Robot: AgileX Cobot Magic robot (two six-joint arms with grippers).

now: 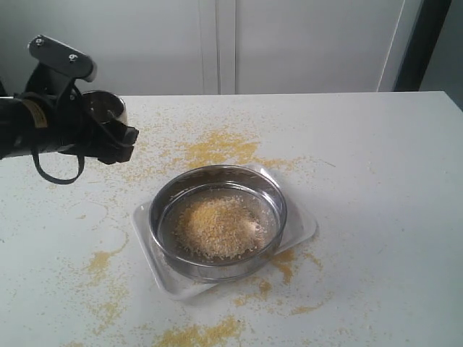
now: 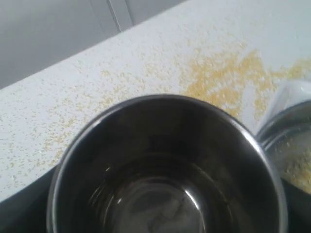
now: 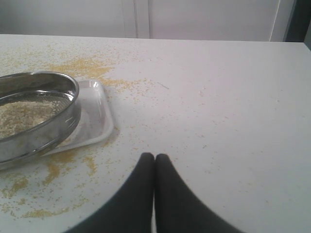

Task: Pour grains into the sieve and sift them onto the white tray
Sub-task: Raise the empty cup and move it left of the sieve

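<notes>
Steel cup [image 1: 107, 108], empty, is clamped in the left tool [image 1: 108, 131], held away from the sieve [image 1: 217, 269], probably because pouring is done. The grains [image 1: 213, 228] lie heaped on its mesh, above the tray [image 1: 302, 225]. Waiting aside, the right tool [image 3: 154, 159] is pressed together, empty.

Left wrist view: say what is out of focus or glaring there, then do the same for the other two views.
Left wrist view: the steel cup looms close and soft, with bright glints inside; exterior view: even light, the sieve wall shines; right wrist view: the black fingers are blurred up close, the table sharper.
</notes>
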